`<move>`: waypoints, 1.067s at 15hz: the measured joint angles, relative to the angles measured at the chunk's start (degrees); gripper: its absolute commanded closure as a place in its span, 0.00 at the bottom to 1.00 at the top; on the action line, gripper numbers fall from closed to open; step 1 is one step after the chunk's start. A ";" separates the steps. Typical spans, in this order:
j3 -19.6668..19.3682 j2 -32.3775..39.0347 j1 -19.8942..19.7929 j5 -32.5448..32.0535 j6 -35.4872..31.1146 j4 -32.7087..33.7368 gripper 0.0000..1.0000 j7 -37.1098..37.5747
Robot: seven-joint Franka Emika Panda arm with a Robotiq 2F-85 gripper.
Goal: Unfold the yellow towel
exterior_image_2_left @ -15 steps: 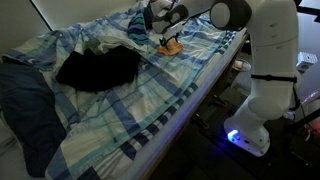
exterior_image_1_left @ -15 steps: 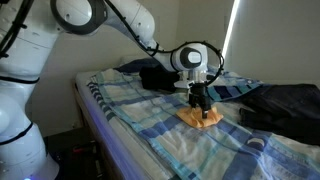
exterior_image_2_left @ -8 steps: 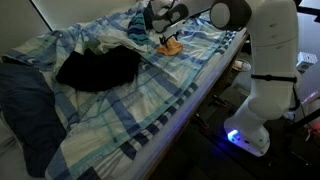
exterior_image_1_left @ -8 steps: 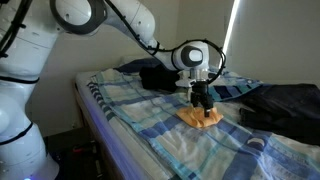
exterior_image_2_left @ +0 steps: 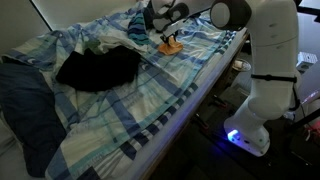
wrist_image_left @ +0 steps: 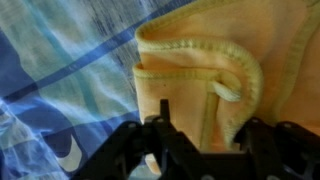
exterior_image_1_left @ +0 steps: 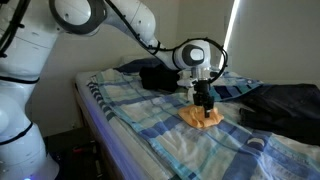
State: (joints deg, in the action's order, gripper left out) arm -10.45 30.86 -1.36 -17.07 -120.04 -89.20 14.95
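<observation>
The yellow towel (exterior_image_1_left: 203,118) lies folded on the plaid bedsheet, a small orange-yellow wad, also seen near the bed's far end (exterior_image_2_left: 172,46). In the wrist view the yellow towel (wrist_image_left: 200,60) fills the right of the frame, with a hemmed fold curling across it. My gripper (exterior_image_1_left: 204,103) points down at a tilt onto it, as the gripper (exterior_image_2_left: 166,40) also does from the opposite side. Up close the gripper (wrist_image_left: 205,128) has its dark fingers (wrist_image_left: 158,128) standing apart on either side of a fold ridge, pressed down at the cloth. The jaws are partly narrowed, and nothing is lifted.
The blue-white plaid bedsheet (exterior_image_2_left: 150,95) covers the bed, rumpled (exterior_image_1_left: 140,105). Dark clothing (exterior_image_2_left: 98,68) lies mid-bed, also behind the arm (exterior_image_1_left: 160,76). A dark blue cloth (exterior_image_1_left: 285,105) is heaped at one end (exterior_image_2_left: 25,105). The bed's edge drops off beside the robot base (exterior_image_2_left: 265,90).
The arm has stayed over the towel with almost no movement. The towel lies the same way.
</observation>
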 measured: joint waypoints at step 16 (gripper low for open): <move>-0.90 -0.17 -0.18 -0.10 -2.23 0.02 0.00 0.01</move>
State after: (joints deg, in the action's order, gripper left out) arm -11.35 30.69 -1.54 -17.17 -122.27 -89.18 14.96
